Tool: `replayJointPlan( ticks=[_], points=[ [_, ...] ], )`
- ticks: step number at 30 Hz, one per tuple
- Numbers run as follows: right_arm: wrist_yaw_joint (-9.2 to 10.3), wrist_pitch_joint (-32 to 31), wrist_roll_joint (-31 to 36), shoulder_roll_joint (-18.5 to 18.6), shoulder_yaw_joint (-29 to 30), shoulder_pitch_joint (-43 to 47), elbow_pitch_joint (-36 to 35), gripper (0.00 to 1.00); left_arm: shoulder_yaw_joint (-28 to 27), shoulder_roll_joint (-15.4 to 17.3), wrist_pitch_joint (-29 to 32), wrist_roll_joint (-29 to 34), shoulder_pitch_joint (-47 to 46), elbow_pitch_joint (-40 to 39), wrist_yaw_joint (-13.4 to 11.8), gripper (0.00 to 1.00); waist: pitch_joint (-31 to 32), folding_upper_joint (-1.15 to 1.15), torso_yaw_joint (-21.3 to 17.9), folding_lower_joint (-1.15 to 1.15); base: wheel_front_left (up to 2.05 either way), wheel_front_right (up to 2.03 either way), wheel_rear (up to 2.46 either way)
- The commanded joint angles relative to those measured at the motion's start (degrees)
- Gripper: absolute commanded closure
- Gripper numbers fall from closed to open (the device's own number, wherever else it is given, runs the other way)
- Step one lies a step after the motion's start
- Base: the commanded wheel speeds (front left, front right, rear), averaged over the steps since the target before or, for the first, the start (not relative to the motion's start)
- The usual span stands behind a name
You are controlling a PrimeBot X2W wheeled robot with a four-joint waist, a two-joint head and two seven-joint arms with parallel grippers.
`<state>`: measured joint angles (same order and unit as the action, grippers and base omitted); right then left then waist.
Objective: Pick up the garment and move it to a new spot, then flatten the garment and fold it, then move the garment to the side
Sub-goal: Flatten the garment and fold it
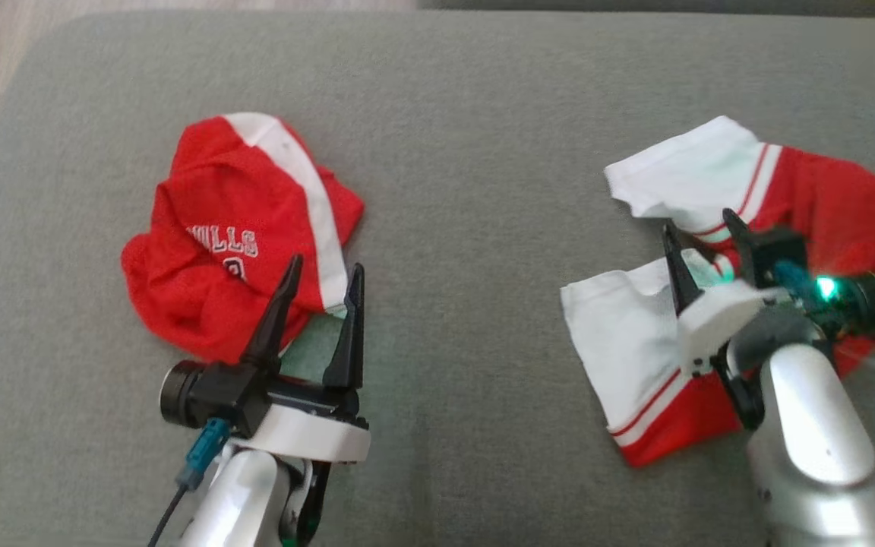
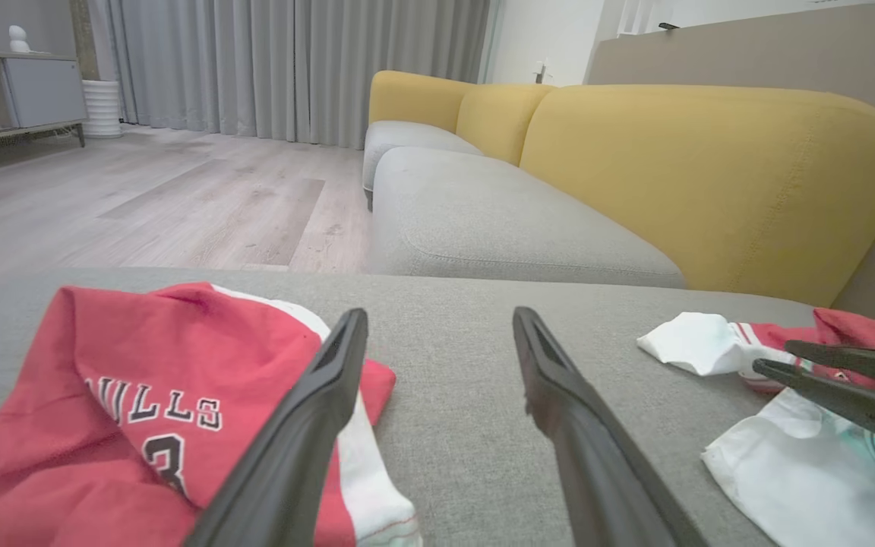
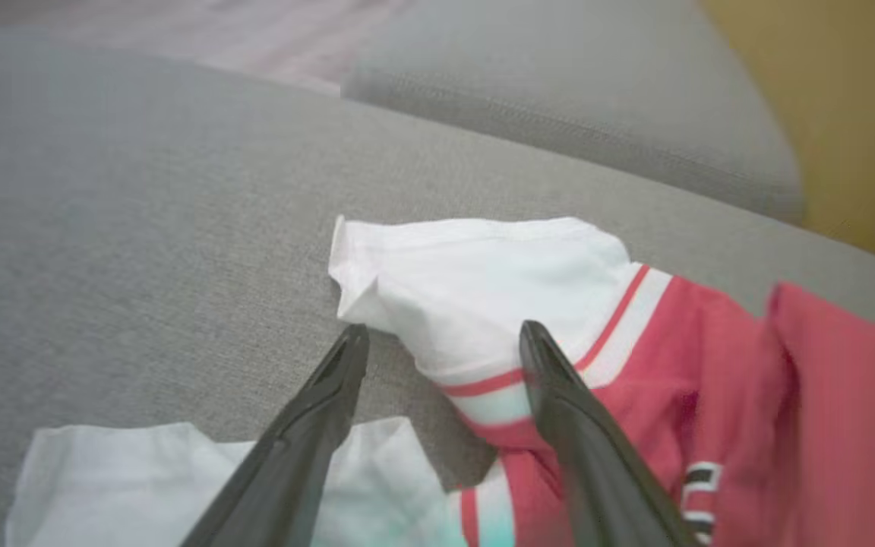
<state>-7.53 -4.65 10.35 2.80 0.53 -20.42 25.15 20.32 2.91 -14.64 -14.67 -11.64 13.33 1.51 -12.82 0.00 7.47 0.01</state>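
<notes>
Now | left end effector point(image 1: 327, 264) spread wide, empty | right end effector point(image 1: 696, 222) likewise

The left gripper point(image 2: 439, 315) hovers with fingers spread wide over the grey cushion point(image 2: 453, 425), one finger crossing the right edge of the crumpled red jersey point(image 2: 179, 365). Well to the right of the jersey lies a white-and-red garment point(image 2: 779, 463), with the right gripper point(image 2: 772, 355) just above it. Beyond the jersey are a yellow-backed sofa point(image 2: 711, 175), wood floor point(image 2: 179, 197) and grey curtains point(image 2: 255, 68).

free: grey cushion point(image 1: 468, 190) middle | obstacles: red jersey point(image 1: 232, 228) left; white-red garment point(image 1: 635, 334) right
</notes>
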Motion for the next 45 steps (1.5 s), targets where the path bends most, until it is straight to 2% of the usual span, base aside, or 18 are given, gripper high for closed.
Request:
replayJointPlan(
  ticks=[1, 8, 9, 10, 11, 19, 24, 33, 38, 45],
  points=[
    [0.04, -0.7, 0.9, 0.1, -1.1, -3.5, -0.3, 0.0, -1.3, 0.0, -0.4, -0.4, -1.9, -1.8, -0.4, 0.0, -1.1, 0.0, 1.1, -0.01, 0.0, 0.0, 0.0],
    [0.04, -6.7, 4.5, 0.2, 0.0, -10.4, 11.5, 0.0, -0.4, 0.0, -0.4, -0.9, -2.6, -1.5, -0.6, 0.0, -1.4, 0.0, 2.2, -0.01, 0.0, 0.0, 0.0],
    [0.04, -7.1, 4.8, 0.2, 0.1, -11.2, 13.1, 0.05, -0.2, 0.0, -0.4, -1.0, -2.6, -1.5, -0.7, 0.0, -1.3, 0.0, 2.4, -0.01, 0.0, 0.0, 0.0],
    [0.04, -7.3, 5.0, 0.3, 0.2, -12.1, 14.4, 0.86, -0.1, 0.0, -0.4, -1.0, -2.6, -1.5, -0.8, 0.0, -1.3, 0.0, 2.5, -0.01, 0.0, 0.0, 0.0],
    [0.04, -7.2, 5.2, 0.2, 0.3, -13.0, 15.6, 1.0, 0.0, 0.0, -0.4, -1.0, -2.6, -1.5, -0.8, 0.0, -1.2, 0.0, 2.5, -0.01, 0.0, 0.0, 0.0],
    [0.04, -3.2, 2.8, 0.9, 0.4, -23.6, 21.2, 1.0, 0.5, 0.0, -0.4, -0.8, -3.5, -1.5, -0.7, 0.0, -1.4, 0.0, 4.4, -0.01, 0.0, 0.0, 0.0],
    [0.04, -2.9, -0.2, 4.5, -1.0, -32.9, 22.8, 1.0, 1.3, 0.0, -0.4, -2.6, -4.7, -3.1, -1.5, 0.0, -3.4, 0.0, 6.8, -0.01, 0.0, 0.0, 0.0],
    [0.04, -1.7, -2.9, 10.2, -5.2, -42.5, 25.4, 1.0, 3.0, 0.0, -0.4, -5.2, -5.6, -4.1, -2.5, 0.0, -6.1, 0.0, 10.0, -0.01, 0.0, 0.0, 0.0],
    [0.04, 1.1, -5.0, 11.2, -4.8, -43.3, 28.0, 1.0, 3.2, 0.0, -0.4, -5.6, -5.8, -3.9, -3.1, 0.0, -5.3, 0.0, 10.9, -0.01, 0.0, 0.0, 0.0],
    [0.04, 6.3, -7.8, 10.0, -6.6, -37.4, 29.2, 1.0, 1.7, 0.0, -0.4, -4.0, -5.3, -3.7, -3.0, 0.0, -2.2, 0.0, 7.5, -0.01, 0.0, 0.0, 0.0]
  ],
)
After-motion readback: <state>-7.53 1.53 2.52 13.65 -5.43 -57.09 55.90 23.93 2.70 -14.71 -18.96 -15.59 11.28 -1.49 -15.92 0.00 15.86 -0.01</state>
